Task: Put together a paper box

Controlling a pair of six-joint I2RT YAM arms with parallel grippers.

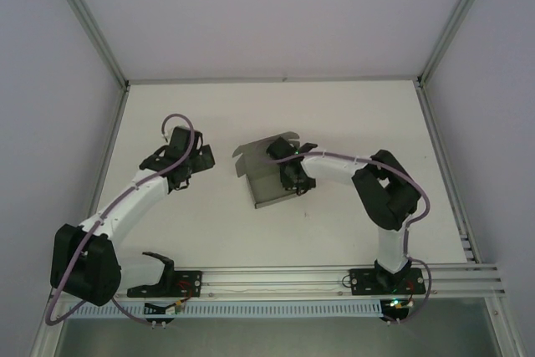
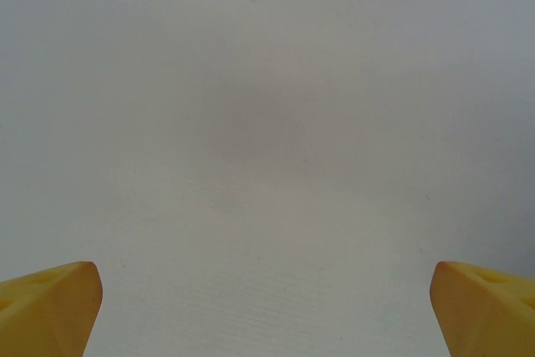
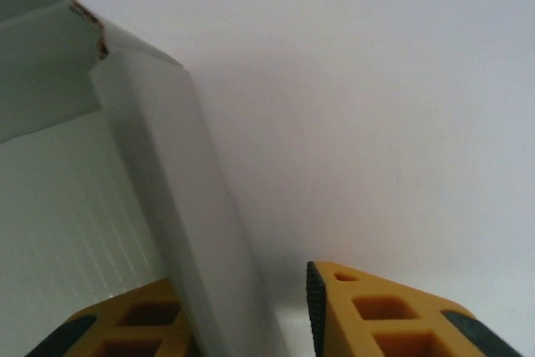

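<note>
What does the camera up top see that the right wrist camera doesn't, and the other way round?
From the top: the whole half-folded paper box on the table, flaps up, both arms, and the left gripper off to its left. From the right wrist: close up, one box wall standing between the yellow fingers, and a frayed corner. In both: the paper box and the right gripper.
</note>
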